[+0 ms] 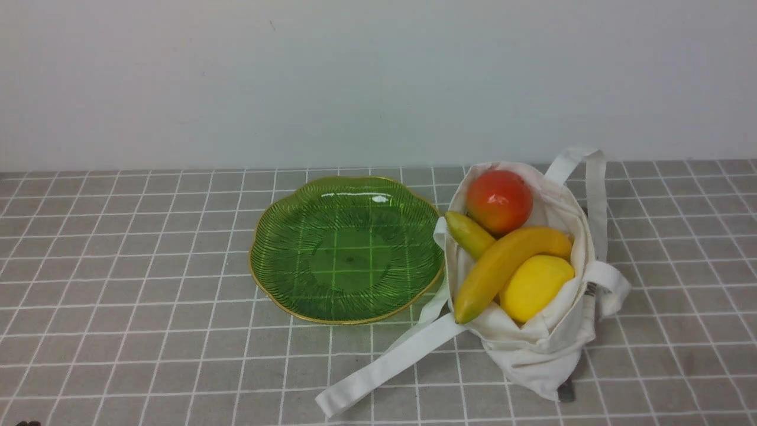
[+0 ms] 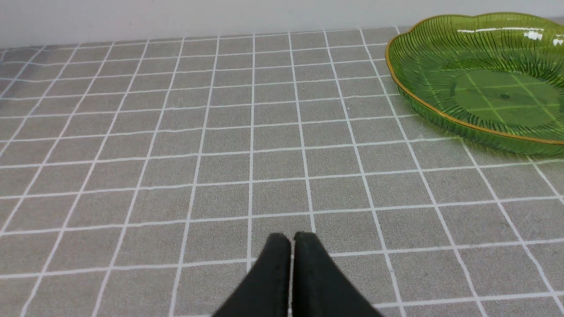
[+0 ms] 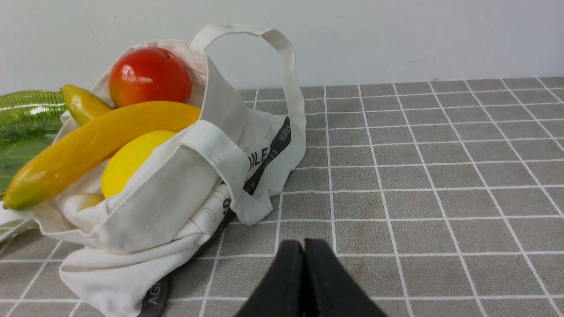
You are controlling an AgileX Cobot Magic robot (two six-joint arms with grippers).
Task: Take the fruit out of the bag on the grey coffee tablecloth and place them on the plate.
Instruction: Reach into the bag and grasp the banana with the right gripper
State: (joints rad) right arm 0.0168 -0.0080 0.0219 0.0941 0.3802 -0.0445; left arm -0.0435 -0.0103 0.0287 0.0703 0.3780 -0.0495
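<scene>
Lying topmost, the glossy yellow toy banana [image 1: 508, 266] is judged light, slippery, best taken mid-length; left gripper [image 2: 291, 242], right gripper [image 3: 304, 248] are seen closed, empty.

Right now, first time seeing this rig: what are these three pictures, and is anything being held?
It is a two-armed robot. The wide picture looks forward from between its arms, which are out of frame. The other two come from cameras on each wrist; the black wedges are the left claw and right claw, both shut, holding nothing. On the checked cloth lie an empty green plate and, to its right, a bag with an apple, a big banana, a small banana and a lemon.
</scene>
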